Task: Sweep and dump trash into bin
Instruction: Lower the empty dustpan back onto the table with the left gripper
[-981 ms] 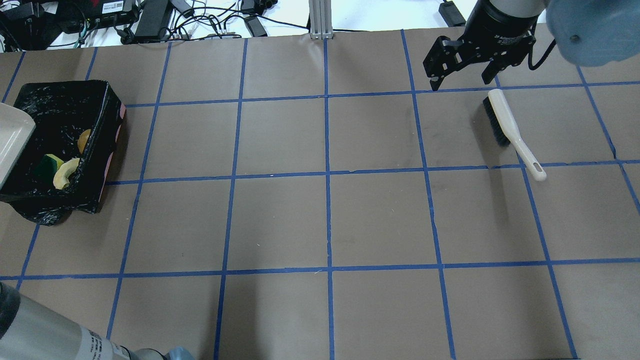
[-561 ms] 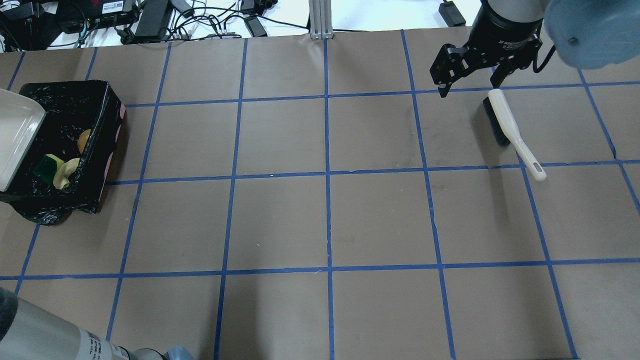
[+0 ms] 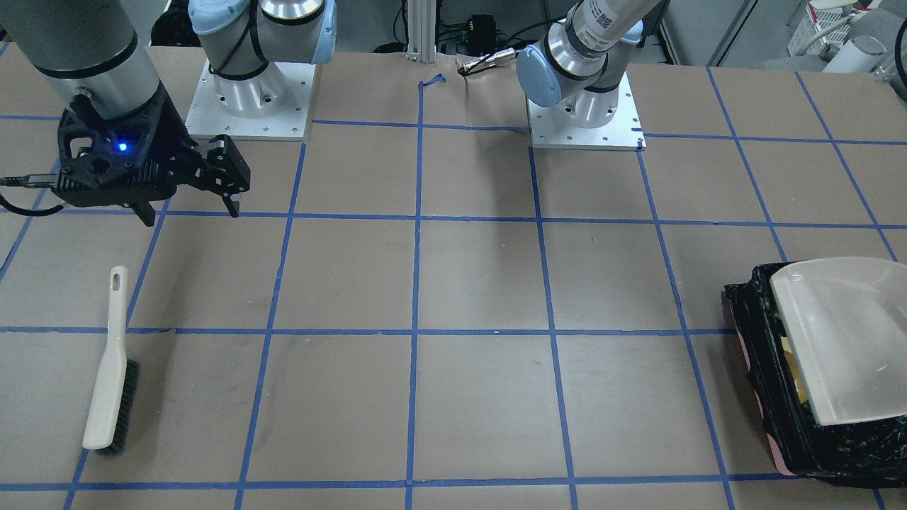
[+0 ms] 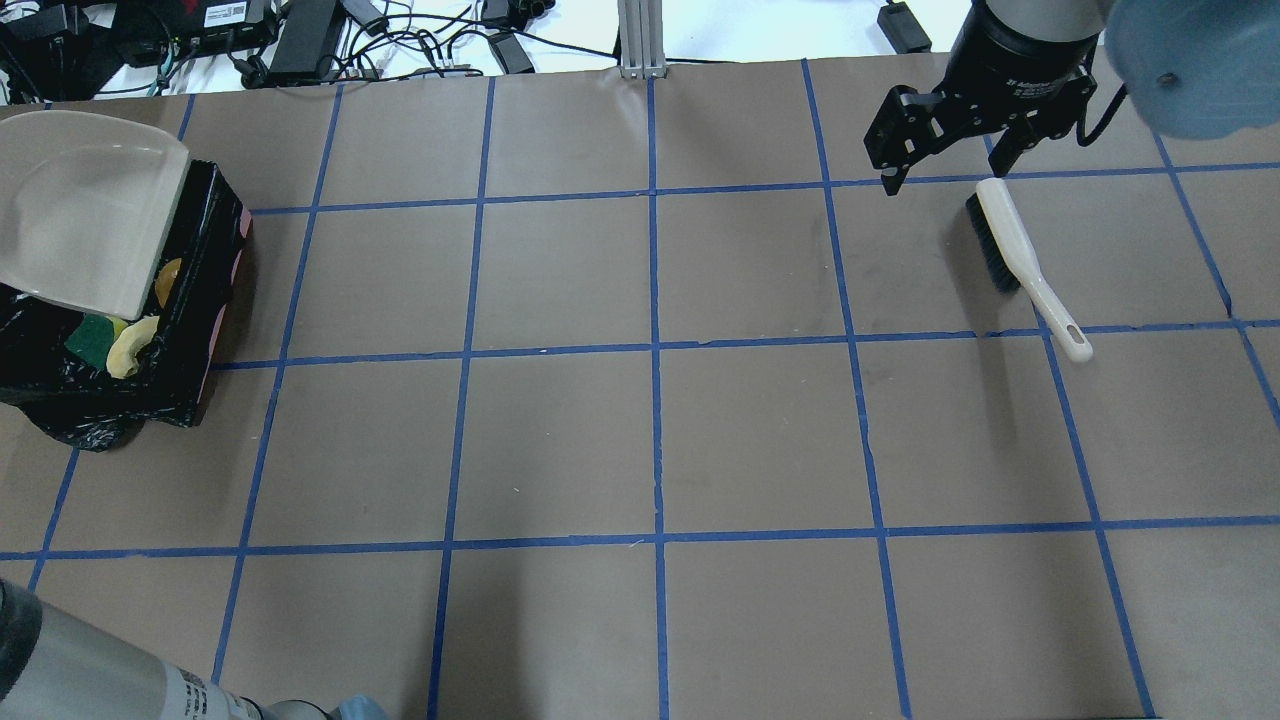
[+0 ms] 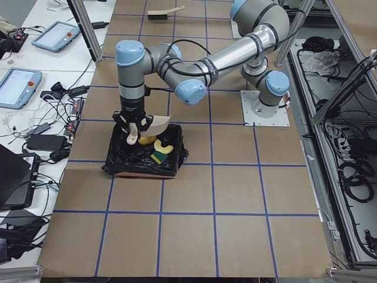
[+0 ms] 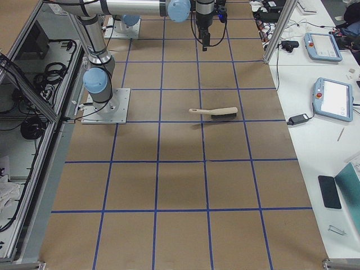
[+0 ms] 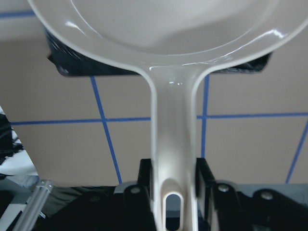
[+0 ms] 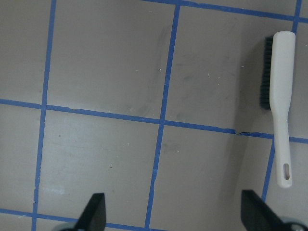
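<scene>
The bin (image 4: pixel 205 300), lined with a black bag, stands at the table's left end. In it lie the tan crust (image 4: pixel 130 347), the green-sided sponge (image 4: pixel 93 338) and the golden-brown lump (image 4: pixel 168 281). My left gripper (image 7: pixel 174 180) is shut on the handle of a beige dustpan (image 4: pixel 85 215), which hangs over the bin's far part; the pan looks empty. My right gripper (image 4: pixel 945 172) is open and empty, raised just beyond the bristle end of a white hand brush (image 4: pixel 1020 262) that lies on the table. The front view shows the bin (image 3: pixel 762 382) and the dustpan (image 3: pixel 843 333) too.
Brown paper with blue tape grid lines covers the table (image 4: pixel 650 430). Cables and power bricks (image 4: pixel 330 35) lie beyond the far edge. The arm bases (image 3: pixel 248 99) stand at the robot side. Tablets rest on side benches (image 6: pixel 332 95).
The dustpan has swung from the view's left edge to over the bin's far part, its hollow now facing up. The right gripper has shifted slightly right, still open.
</scene>
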Robot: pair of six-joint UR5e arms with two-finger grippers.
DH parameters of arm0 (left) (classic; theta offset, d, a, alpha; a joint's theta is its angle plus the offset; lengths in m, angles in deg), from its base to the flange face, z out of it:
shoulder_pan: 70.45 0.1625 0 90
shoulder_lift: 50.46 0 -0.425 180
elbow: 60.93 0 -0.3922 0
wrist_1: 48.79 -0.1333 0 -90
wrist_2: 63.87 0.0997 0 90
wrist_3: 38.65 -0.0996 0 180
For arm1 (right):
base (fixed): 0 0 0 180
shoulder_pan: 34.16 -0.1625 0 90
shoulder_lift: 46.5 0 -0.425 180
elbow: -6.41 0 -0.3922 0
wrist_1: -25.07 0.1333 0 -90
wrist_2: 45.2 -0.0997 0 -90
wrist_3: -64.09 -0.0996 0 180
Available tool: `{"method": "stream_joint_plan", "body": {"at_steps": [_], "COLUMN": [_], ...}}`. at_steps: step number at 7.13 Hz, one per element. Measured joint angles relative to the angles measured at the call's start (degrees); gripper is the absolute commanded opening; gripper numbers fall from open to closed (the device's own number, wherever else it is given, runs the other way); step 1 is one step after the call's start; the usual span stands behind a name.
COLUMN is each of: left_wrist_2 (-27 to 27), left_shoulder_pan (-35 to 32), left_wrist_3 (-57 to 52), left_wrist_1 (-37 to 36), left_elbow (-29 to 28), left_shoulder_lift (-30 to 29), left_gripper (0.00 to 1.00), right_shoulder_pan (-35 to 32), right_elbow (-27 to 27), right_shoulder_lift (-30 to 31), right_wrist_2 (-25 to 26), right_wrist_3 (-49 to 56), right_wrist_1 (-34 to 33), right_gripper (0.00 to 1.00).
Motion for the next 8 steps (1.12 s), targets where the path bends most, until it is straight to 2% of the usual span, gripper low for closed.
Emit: {"method": "stream_joint_plan", "body": {"at_steps": [2,5,6,8], "left_wrist_2": [-3.7,-14.2,-15.3,-12.9], "left_shoulder_pan": [-6.7,-13.3,-14.4,-18.2], "left_wrist_3": [6.2,16.1,17.2,18.4], "left_wrist_1": [1.4,1.5,0.4,-4.1], "left_elbow": [0.1,3.4,5.9,8.4], "left_shoulder_lift": [-0.4,-3.5,-4.9,-8.1], "left_gripper": [0.00,0.00,0.00,0.00], "right_shoulder_pan": [0.0,0.0,0.0,0.1], "right_elbow": [0.0,0.1,0.1,0.1], "right_shoulder_lift": [0.1,0.1,0.1,0.1], "right_wrist_2": [-0.9,-0.9,-0.9,-0.9], "right_wrist_3": [0.0,0.0,0.0,0.0], "right_wrist_1": [0.0,0.0,0.1,0.1], "right_gripper": [1.00,1.00,1.00,1.00]}}
